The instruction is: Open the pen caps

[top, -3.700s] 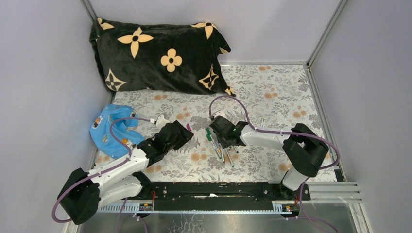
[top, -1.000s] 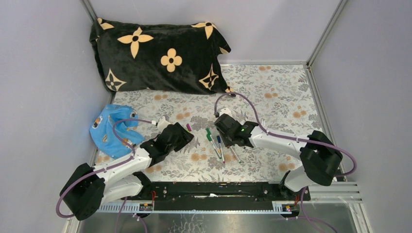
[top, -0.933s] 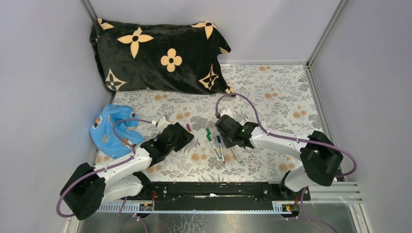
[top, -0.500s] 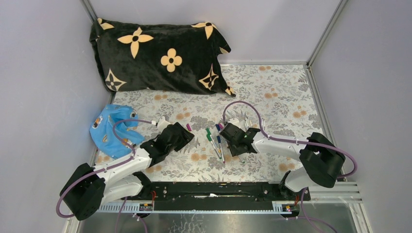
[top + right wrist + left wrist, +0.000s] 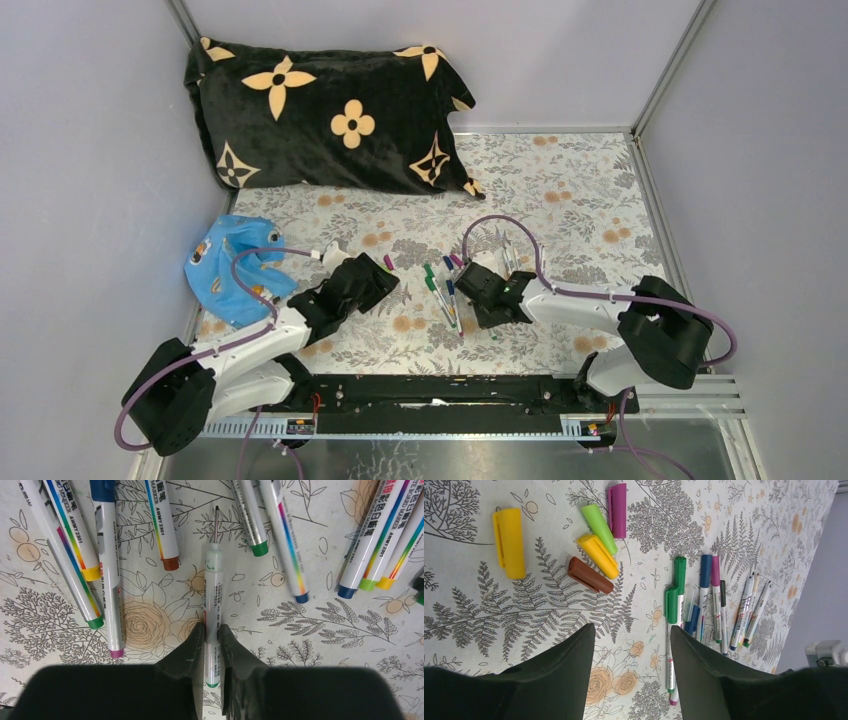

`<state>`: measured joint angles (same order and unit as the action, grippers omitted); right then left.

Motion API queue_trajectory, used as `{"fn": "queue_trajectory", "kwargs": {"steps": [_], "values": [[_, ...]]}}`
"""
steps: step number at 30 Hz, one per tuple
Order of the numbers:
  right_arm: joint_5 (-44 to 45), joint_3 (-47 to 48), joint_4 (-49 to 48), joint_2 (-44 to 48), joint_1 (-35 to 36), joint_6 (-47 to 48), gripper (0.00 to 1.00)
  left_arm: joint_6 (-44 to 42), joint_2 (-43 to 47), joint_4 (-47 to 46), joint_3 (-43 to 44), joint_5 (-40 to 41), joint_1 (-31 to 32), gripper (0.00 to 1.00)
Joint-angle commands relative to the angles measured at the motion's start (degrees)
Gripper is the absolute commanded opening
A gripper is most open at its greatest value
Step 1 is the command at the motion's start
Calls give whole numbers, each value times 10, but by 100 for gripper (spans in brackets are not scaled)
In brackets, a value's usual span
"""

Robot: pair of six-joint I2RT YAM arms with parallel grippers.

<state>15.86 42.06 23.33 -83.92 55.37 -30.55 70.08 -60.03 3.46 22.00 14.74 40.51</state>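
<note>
My left gripper [image 5: 631, 630] is open and empty, hovering low over the floral cloth; in the top view it [image 5: 383, 284] sits left of the pens. Loose pen caps lie ahead of it: a yellow one [image 5: 509, 542], green [image 5: 599, 528], purple [image 5: 617, 510], a second yellow [image 5: 597, 556] and brown [image 5: 590, 574]. Capped pens with green [image 5: 680, 575], blue [image 5: 705, 570] and purple [image 5: 715, 570] caps lie to their right. My right gripper [image 5: 212, 627] is shut on an uncapped green-ended pen [image 5: 213, 590], tip bare, low over the cloth.
Several white-grey pen barrels [image 5: 107, 570] lie fanned around the held pen, more at the right [image 5: 372, 540]. A black flowered pillow [image 5: 325, 110] lies at the back left. A blue cloth [image 5: 225, 265] lies by the left wall. Grey walls close in both sides.
My right gripper has moved right and toward the near edge, away from the pen cluster, with the pen in it. The left arm has hardly moved.
</note>
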Motion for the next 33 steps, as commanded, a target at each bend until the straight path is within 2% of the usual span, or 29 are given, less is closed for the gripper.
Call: {"fn": "queue_trajectory", "kwargs": {"steps": [1,11,16,20,33], "values": [[12,-12,8,14,14,-24,13,7,17,-18,-4,6,4,63],[44,17,59,70,28,-41,8,9,33,-4,-4,17,4,63],[103,47,120,107,28,-61,7,10,38,1,-1,21,4,63],[161,85,161,96,19,-63,7,11,35,0,3,18,4,63],[168,129,122,38,-171,56,7,-4,21,-2,21,13,3,63]]}}
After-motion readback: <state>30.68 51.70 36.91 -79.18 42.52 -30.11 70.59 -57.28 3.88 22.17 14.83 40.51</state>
